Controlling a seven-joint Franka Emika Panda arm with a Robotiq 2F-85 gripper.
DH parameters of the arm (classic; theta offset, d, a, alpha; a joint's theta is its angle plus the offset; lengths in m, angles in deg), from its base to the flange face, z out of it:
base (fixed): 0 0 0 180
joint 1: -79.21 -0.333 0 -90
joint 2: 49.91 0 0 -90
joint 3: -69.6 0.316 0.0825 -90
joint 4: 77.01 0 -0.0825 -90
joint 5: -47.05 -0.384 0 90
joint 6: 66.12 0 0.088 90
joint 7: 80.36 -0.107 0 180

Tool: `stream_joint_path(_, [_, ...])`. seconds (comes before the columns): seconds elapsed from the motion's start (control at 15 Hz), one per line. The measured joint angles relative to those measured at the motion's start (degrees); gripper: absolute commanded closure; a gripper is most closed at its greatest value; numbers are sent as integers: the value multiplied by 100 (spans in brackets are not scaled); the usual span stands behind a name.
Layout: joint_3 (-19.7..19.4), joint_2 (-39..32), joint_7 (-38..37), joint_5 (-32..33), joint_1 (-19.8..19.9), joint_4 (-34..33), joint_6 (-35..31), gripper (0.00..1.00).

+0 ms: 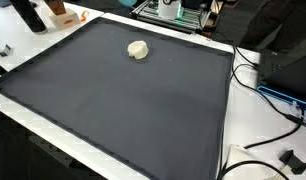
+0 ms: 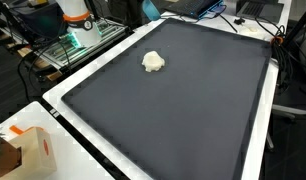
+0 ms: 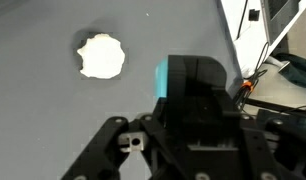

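Observation:
A small cream crumpled lump [image 1: 139, 49] lies on a large dark grey mat [image 1: 123, 110], near its far edge. It shows in both exterior views [image 2: 153, 61]. In the wrist view the lump [image 3: 100, 56] is at the upper left. My gripper's black body and linkages [image 3: 183, 145] fill the lower part of that view. The lump is apart from the gripper and nothing touches it. The fingertips are out of the picture, so I cannot tell whether the jaws are open. The gripper shows in neither exterior view.
The mat [image 2: 193, 120] lies on a white table [image 1: 229, 130]. Cables [image 1: 263, 95] and a black part [image 1: 290, 158] lie off one side. A cardboard box [image 2: 33, 150] stands at a corner. The robot base [image 2: 75, 12] and a lit rack [image 1: 173, 12] are at the edge.

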Motion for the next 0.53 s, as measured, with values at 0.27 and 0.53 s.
stream_joint_path(0.27, [227, 280, -920, 797, -99, 7, -115, 75])
stream_joint_path(0.53, [403, 470, -1640, 1473, -169, 7, -115, 75])
